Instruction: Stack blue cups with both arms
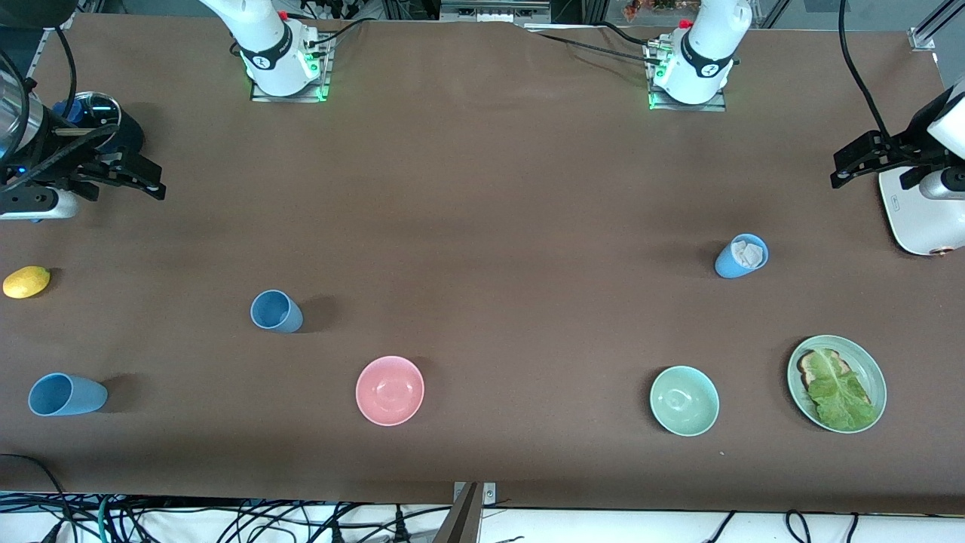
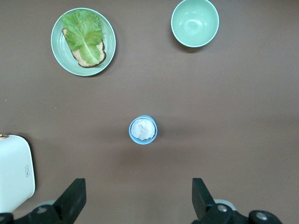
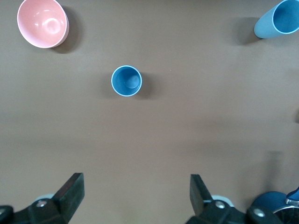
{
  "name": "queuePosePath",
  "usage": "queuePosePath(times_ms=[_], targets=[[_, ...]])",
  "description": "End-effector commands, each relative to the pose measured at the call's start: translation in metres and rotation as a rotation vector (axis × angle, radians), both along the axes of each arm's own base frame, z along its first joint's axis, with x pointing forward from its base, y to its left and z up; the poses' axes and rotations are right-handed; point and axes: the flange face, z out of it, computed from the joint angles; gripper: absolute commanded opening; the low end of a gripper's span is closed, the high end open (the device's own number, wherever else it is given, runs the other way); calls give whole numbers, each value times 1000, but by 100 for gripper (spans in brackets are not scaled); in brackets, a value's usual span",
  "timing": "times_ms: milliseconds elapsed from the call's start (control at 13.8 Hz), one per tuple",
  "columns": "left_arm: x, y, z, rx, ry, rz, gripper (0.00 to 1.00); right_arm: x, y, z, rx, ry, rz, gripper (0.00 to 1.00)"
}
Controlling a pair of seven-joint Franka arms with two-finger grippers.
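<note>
Blue cups, three of them, none held, none stacked yet. Left gripper (image 2: pixel 136 200): fingers (image 2: pixel 74 198) spread wide and empty, hovering over bare table at the left arm's end, next to the white toaster (image 1: pixel 916 219). Right gripper (image 3: pixel 135 198): fingers (image 3: pixel 70 193) equally wide, nothing between them, hanging over bare table at the right arm's end, beside a dark-blue saucepan (image 1: pixel 98 121).

Outward from the left gripper: one cup (image 2: pixel 143 129) upright, stuffed with crumpled white paper, nearer the front camera than the toaster. Nearer the camera again, a mint bowl (image 1: pixel 684 400) and a green plate (image 1: pixel 837 373) with toast and lettuce.

Outward from the right gripper: a second cup (image 3: pixel 126 80) upright and empty, with a pink bowl (image 1: pixel 390 390) nearer the camera. A third cup (image 1: pixel 66 394), at the right arm's end near the front edge, looks upright too, though hard to be sure. A lemon (image 1: pixel 26 282) sits by that table end.

Look: plain matte light blue, no handles, slight taper, thin rims.

Handling, by judgement: light, rigid, probably plastic or ceramic; smooth walls likely to slip under a loose pinch. Best taken across the upper wall just below the rim, or one finger inside and one outside the lip. Paper-filled cup unfit to receive another until emptied.
</note>
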Motion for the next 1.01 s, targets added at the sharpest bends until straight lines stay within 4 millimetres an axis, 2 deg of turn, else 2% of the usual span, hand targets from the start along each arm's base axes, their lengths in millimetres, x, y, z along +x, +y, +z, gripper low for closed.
queuePosePath(times_ms=[0, 942], targets=[[1, 3, 5, 25, -4, -21, 100, -3, 0, 9, -4, 0, 17, 100], [1, 3, 5, 25, -4, -21, 100, -3, -2, 8, -10, 1, 29, 100]])
